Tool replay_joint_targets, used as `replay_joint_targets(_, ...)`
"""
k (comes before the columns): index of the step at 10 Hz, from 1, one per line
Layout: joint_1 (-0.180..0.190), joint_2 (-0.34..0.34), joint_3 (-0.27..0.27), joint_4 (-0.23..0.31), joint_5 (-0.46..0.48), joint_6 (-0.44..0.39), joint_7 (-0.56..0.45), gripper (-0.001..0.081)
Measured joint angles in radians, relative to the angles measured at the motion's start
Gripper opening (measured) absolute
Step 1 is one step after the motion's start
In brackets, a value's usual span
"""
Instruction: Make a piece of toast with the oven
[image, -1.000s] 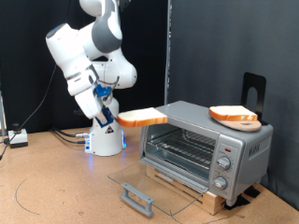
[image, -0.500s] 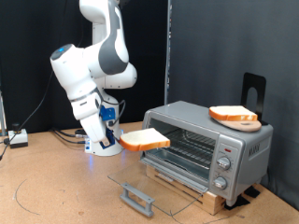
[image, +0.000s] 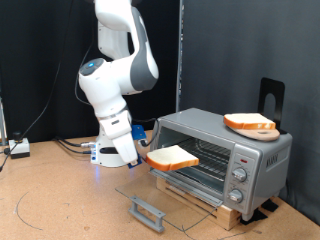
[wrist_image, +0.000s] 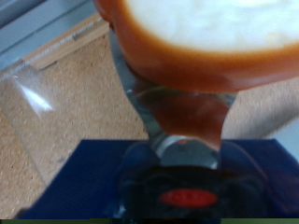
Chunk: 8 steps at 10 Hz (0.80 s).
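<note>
My gripper (image: 143, 154) is shut on the handle of a spatula that carries the piece of toast (image: 173, 157), a square slice with a pale face and orange-brown crust, held flat just in front of the oven's (image: 222, 150) open mouth, at the height of the wire rack (image: 200, 160). The glass door (image: 165, 200) lies folded down flat, its grey bar handle (image: 146, 210) towards the exterior view's bottom. In the wrist view the toast (wrist_image: 201, 37) fills the top of the frame, resting on the spatula's metal blade.
A like slice on a tan wooden disc (image: 250, 124) rests on top of the oven, with a black stand (image: 271, 98) behind it. The oven sits on a wooden board (image: 205, 205) on the brown table. A white box (image: 20, 148) and cables lie at the exterior view's left.
The arm has lowered and swung towards the exterior view's right, carrying the toast from above the oven's left corner down to the front of its open mouth.
</note>
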Motion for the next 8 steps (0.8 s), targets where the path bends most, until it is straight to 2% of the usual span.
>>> replay_joint_targets(3, 0.04, -0.017, 0.063, -0.034, 0.028, 0.072, 0.001, 0.0395)
replay_joint_targets(8, 0.075, -0.089, 0.174, -0.11, 0.027, 0.147, 0.031, 0.0395)
